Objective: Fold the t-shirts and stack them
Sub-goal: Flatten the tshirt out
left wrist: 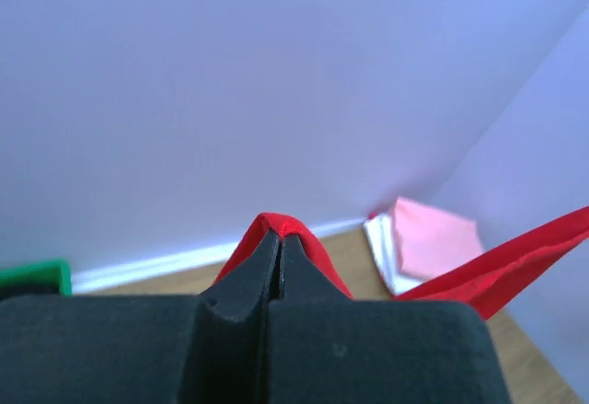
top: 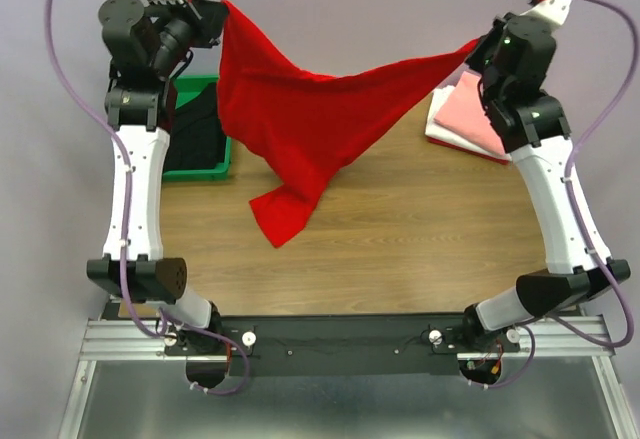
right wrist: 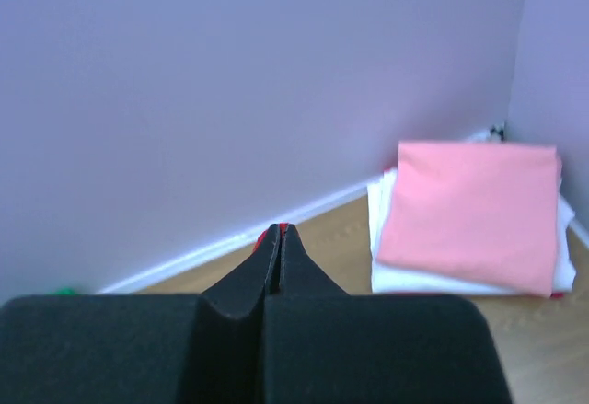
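The bright red t-shirt [top: 310,119] hangs in the air between both arms, its lower end draping onto the wooden table [top: 400,249]. My left gripper [top: 218,14] is shut on its left corner, high at the far left; red cloth [left wrist: 281,227] wraps the closed tips in the left wrist view. My right gripper [top: 478,51] is shut on the right corner; a sliver of red [right wrist: 279,228] shows at the tips. The folded salmon-pink shirt [top: 470,109] lies on a folded white one [right wrist: 405,275] at the far right. A black shirt [top: 192,134] lies in the green bin.
A green bin [top: 215,164] stands at the far left of the table. A lilac wall [left wrist: 276,73] closes the back. A metal rail [top: 340,334] carries the arm bases at the near edge.
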